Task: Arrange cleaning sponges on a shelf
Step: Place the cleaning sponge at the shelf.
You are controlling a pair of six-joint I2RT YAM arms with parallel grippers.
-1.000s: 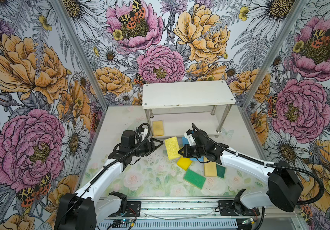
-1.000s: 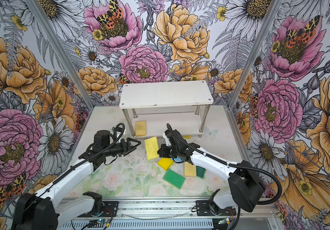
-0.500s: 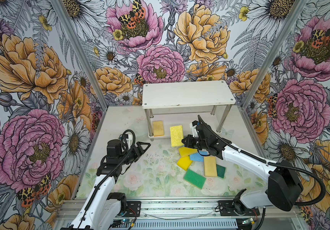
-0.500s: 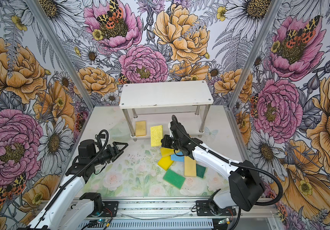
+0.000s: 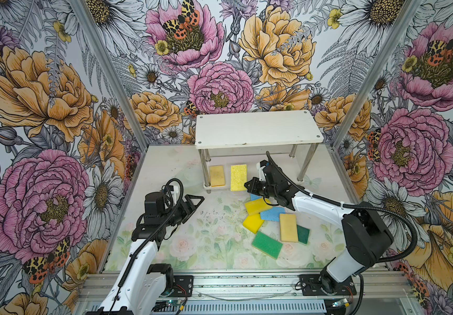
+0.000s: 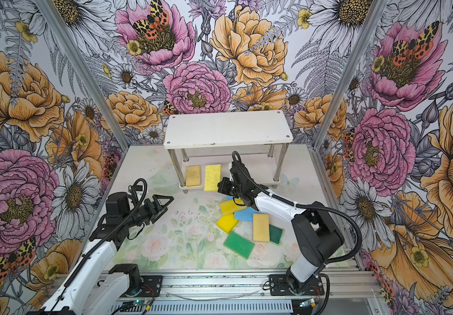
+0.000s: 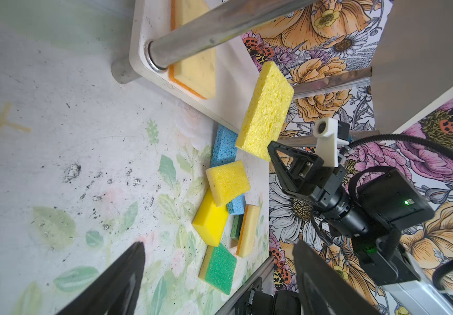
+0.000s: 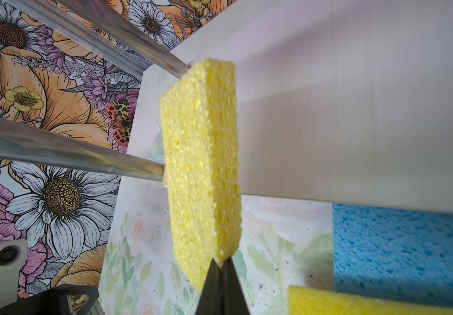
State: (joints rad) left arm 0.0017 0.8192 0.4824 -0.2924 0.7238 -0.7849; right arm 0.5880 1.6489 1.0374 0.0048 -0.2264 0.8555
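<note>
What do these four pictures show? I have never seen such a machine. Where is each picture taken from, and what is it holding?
It is a robot with two arms: the left arm and the right arm. Each ends in two jaws that pinch things. The two wide pictures come from two cameras overhead. The two close pictures come from cameras on the arms' wrists. At the back stands a white shelf with two boards. A tan sponge lies on the lower board. The right jaws are shut on a yellow sponge, holding it beside the tan one. The left jaws are open and empty. More sponges lie loose on the table.
</note>
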